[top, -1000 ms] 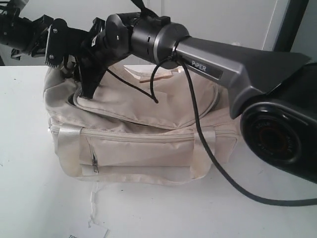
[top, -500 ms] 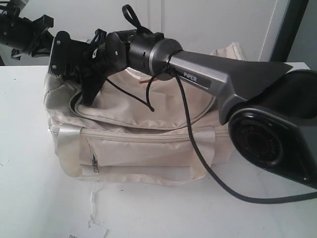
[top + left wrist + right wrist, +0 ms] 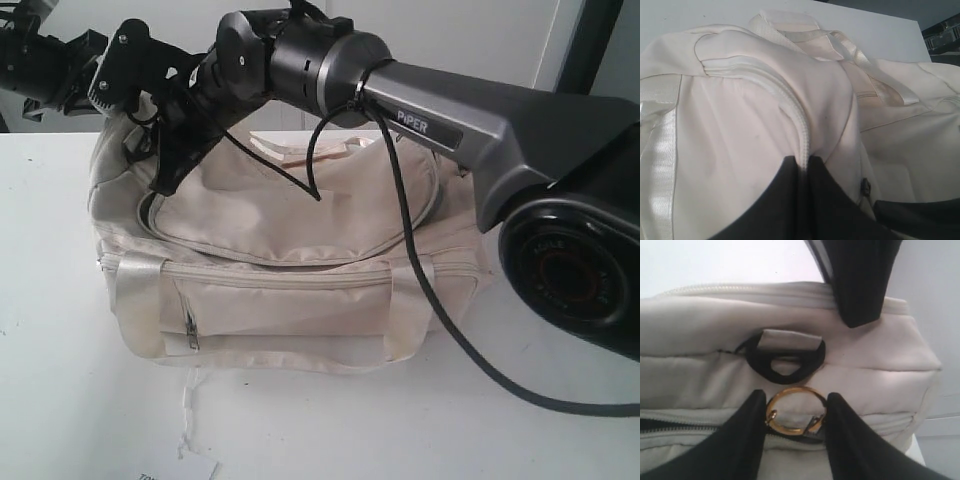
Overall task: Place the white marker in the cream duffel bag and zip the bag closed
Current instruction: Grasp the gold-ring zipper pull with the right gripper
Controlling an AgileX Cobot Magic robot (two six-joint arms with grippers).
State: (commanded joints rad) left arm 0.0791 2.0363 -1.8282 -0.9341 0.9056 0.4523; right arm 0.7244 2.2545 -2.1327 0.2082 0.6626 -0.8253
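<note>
Cream duffel bag (image 3: 300, 290) sits on the white worktop (image 3: 60, 400). Right gripper (image 3: 796, 400), partly closed, pinches the gold zip ring (image 3: 796, 389) at the bag's end. Left gripper (image 3: 70, 80) is close against the fabric; its grip cannot be told.

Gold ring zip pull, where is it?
Right wrist view: the gold ring sits between the right gripper's jaws, beside the black clip at the cream duffel bag's end.
</note>
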